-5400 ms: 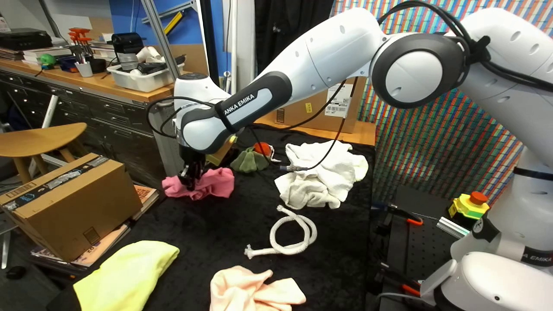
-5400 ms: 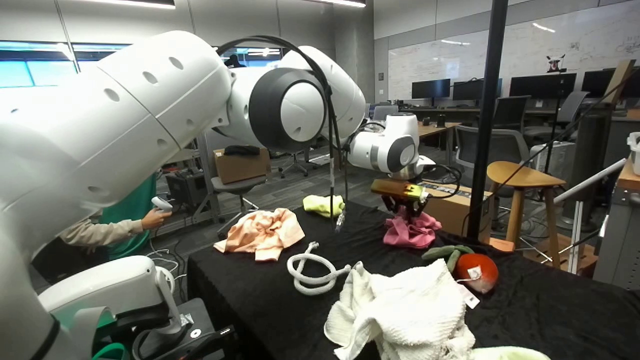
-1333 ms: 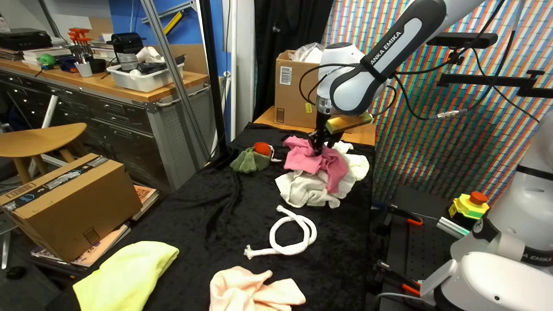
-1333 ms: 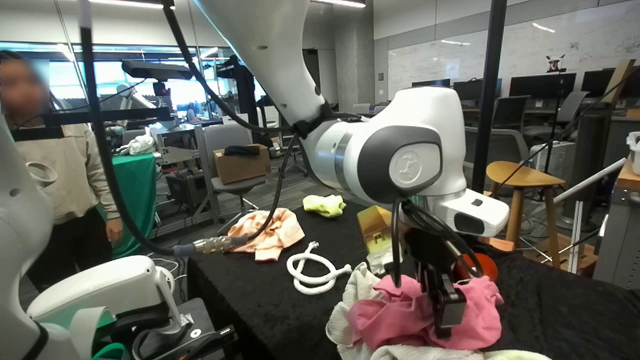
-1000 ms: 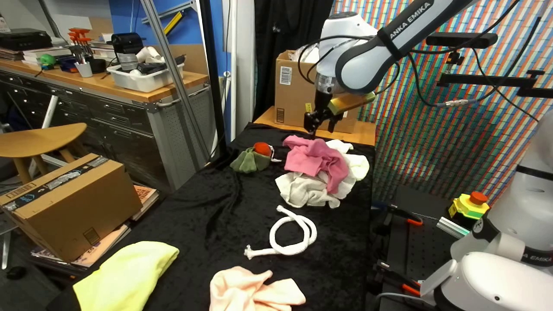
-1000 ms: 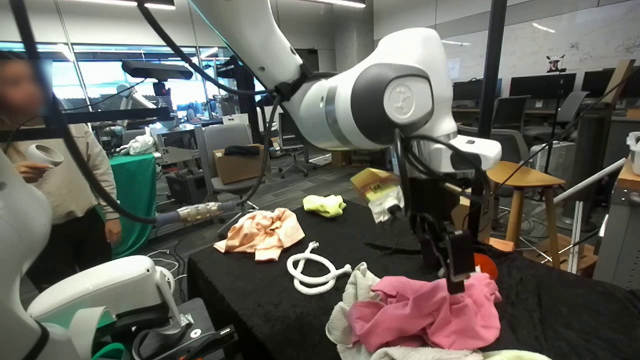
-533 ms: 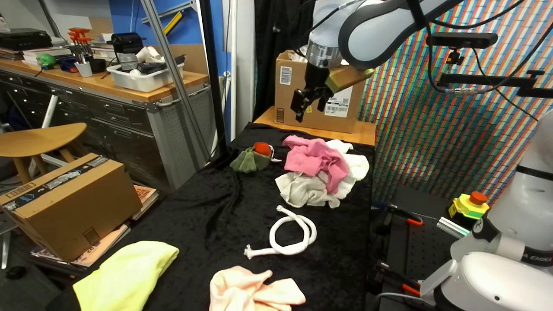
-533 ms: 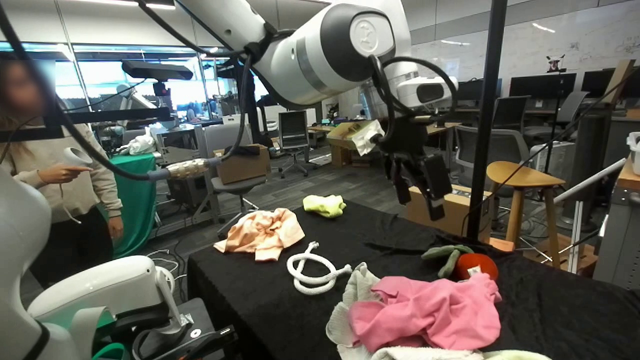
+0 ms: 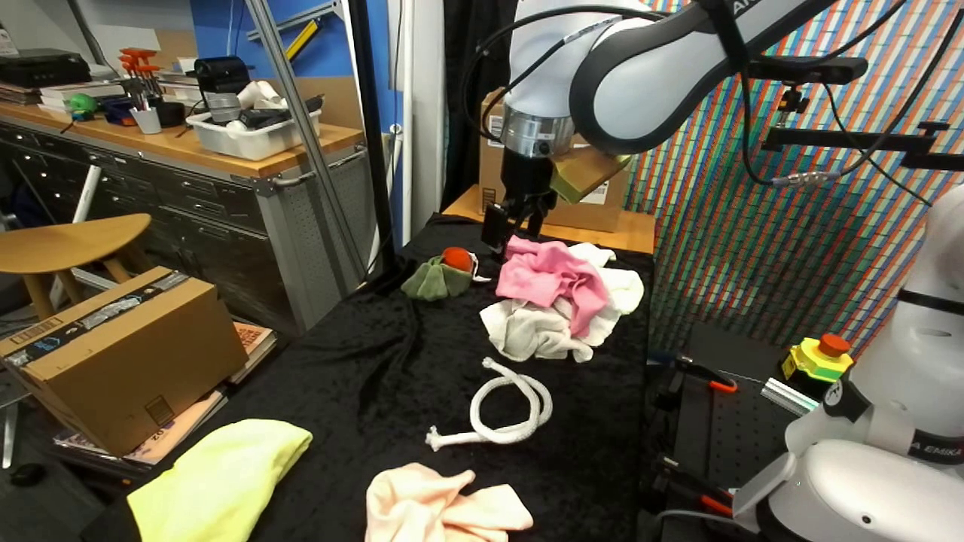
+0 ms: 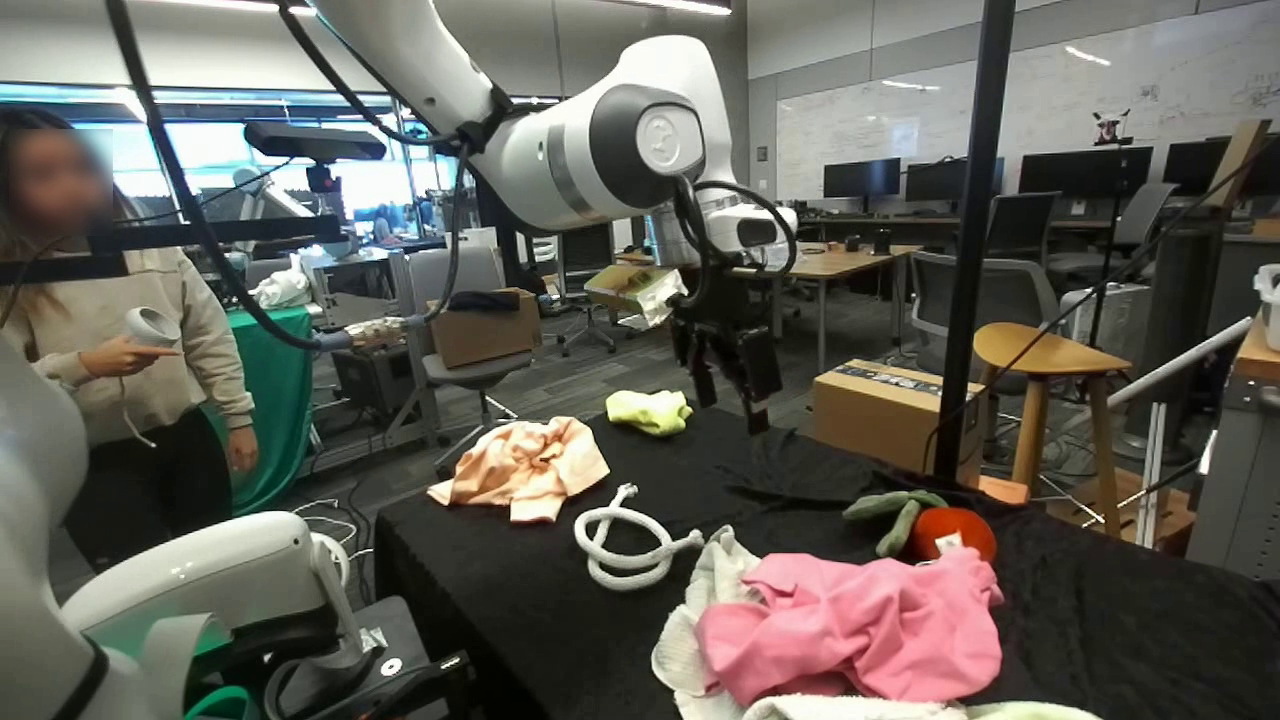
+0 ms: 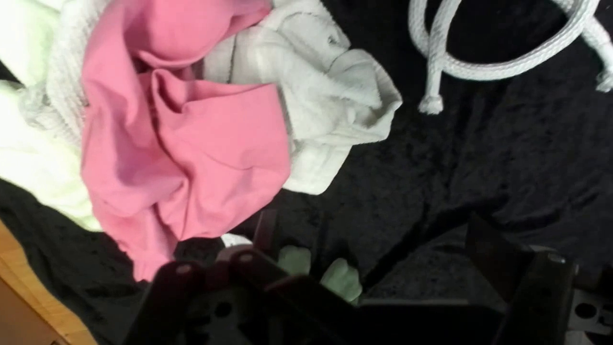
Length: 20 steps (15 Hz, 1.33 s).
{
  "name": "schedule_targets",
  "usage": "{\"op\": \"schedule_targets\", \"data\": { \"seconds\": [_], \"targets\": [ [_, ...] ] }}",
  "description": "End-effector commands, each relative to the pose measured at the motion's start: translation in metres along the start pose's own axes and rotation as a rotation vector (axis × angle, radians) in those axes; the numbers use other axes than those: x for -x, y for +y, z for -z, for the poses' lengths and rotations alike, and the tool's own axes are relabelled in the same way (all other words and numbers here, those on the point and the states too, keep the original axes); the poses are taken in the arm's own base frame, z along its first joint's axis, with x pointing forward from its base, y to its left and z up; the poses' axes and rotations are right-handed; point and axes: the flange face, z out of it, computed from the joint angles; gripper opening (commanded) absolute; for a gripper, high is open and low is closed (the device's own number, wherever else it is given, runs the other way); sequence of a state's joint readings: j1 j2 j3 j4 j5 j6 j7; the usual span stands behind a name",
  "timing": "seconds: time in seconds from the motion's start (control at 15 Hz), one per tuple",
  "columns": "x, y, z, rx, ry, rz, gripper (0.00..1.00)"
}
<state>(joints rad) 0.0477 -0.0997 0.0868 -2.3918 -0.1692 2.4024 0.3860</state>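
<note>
On a black-draped tabletop (image 9: 392, 414), in an exterior view: pink cloth (image 9: 550, 282) crumpled on top of whitish cloths (image 9: 531, 335), at the far end. Drawer bench (image 9: 196, 196) and cardboard box (image 9: 124, 361) stand left, striped backdrop (image 9: 753, 263) right. The pink cloth's long axis slants from upper left to lower right. The fingers (image 9: 495, 226) point down, apart, gap visible; tips show just beside the cloth's upper left corner. Red-and-green plush (image 9: 435, 280) sits near, white rope (image 9: 506, 435) closer in, then peach cloth (image 9: 444, 512) and yellow cloth (image 9: 226, 478).

In an exterior view: grey floor (image 10: 630, 365), whiteboard (image 10: 1050, 100), monitors (image 10: 862, 178), wooden stool (image 10: 1050, 350), person (image 10: 195, 325) holding a white controller (image 10: 152, 327). The pink cloth lies toward the near side, long axis roughly left to right, narrow end toward upper right, by the plush. The fingers hang in the air, well apart from it, tips separated.

Wrist view: pink cloth left of centre, long axis nearly vertical, narrow ribbed end pointing down-left, wooden surface (image 11: 36, 299) beyond. White rope loops at upper right. The fingers show dark at the bottom, spread wide, plush partly visible between them.
</note>
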Motion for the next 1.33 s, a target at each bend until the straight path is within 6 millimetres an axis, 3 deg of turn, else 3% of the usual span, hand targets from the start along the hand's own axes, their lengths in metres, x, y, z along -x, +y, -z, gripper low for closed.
{"op": "schedule_targets", "data": {
  "seconds": [0.0, 0.27, 0.8, 1.27],
  "targets": [
    [0.012, -0.023, -0.007, -0.057, -0.029, 0.062, 1.00],
    [0.033, -0.042, -0.028, -0.076, -0.074, 0.193, 1.00],
    [0.098, -0.059, -0.087, -0.057, -0.151, 0.469, 1.00],
    [0.139, -0.096, -0.106, -0.082, -0.130, 0.625, 1.00]
  ]
}}
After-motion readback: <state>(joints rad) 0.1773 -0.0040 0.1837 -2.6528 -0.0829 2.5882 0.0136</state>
